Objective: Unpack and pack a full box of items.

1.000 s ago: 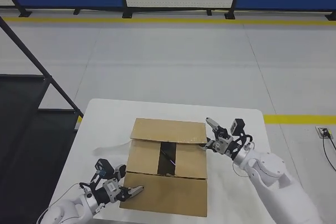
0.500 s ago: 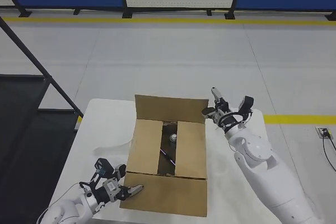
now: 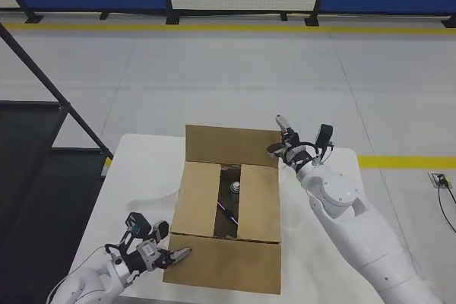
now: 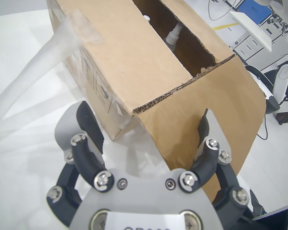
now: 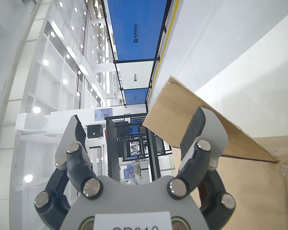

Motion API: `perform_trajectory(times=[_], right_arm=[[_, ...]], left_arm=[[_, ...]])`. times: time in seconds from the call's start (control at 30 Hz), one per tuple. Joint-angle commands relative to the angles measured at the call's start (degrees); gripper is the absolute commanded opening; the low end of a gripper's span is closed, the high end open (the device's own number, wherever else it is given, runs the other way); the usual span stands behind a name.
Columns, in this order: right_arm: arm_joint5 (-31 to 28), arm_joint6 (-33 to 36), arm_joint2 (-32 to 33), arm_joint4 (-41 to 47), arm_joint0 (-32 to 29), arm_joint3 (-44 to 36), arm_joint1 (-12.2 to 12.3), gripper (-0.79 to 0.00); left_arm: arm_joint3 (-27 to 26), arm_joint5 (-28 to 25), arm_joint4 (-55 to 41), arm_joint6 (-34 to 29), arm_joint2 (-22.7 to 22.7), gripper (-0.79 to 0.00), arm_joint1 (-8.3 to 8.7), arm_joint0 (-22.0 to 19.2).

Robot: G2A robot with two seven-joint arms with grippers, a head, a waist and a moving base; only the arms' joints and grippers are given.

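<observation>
A brown cardboard box (image 3: pixel 201 205) stands mid-table. Its far flap (image 3: pixel 232 144) is upright and its near flap (image 3: pixel 224 264) hangs outward. The two side flaps lie nearly flat, and the gap between them shows a white bottle (image 3: pixel 234 185) and other items. My right gripper (image 3: pixel 282 141) is open at the far flap's right corner; the flap (image 5: pixel 182 106) lies against one finger (image 5: pixel 196 125). My left gripper (image 3: pixel 176 256) is open at the near flap's left edge, with the box corner (image 4: pixel 134 111) between its fingers. The bottle (image 4: pixel 174 33) shows inside.
A strip of clear tape (image 4: pixel 38 56) trails from the box's left side across the white table (image 3: pixel 144 167). The table has bare room left and right of the box. A black frame (image 3: pixel 45 91) stands off the table's left.
The far flap swung from flat over the box to upright. My right gripper moved with it toward the table's far side. My left gripper shifted slightly back.
</observation>
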Motion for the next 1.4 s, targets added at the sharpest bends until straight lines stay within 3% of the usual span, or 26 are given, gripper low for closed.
perform_trajectory(times=[0.0,0.2,0.4,0.77,1.2,1.37], right_arm=[[-0.36,0.00,0.00,0.14,-0.53,-0.11,-0.05,0.000],[-2.60,1.18,-1.08,3.65,0.56,2.27,-1.72,0.000],[-1.00,-1.18,-4.45,4.89,6.87,11.16,-4.64,0.000],[2.75,1.70,-9.59,5.95,15.01,27.88,-9.76,0.000],[7.06,6.69,-11.24,3.95,19.43,39.21,-13.28,0.000],[5.09,9.26,-9.45,6.16,20.33,41.51,-13.98,0.000]], left_arm=[[0.25,0.21,-0.39,-0.22,0.13,0.000,0.03,-0.20],[0.59,1.17,-0.21,-1.37,1.24,0.000,0.06,-1.04],[1.00,1.34,-0.10,-0.91,1.37,0.000,0.18,-0.88],[2.08,2.49,1.19,1.24,1.56,0.000,0.29,0.05],[1.31,2.97,1.92,1.62,1.90,0.000,0.49,0.60],[0.99,3.17,2.23,1.67,2.14,0.000,0.54,0.60]])
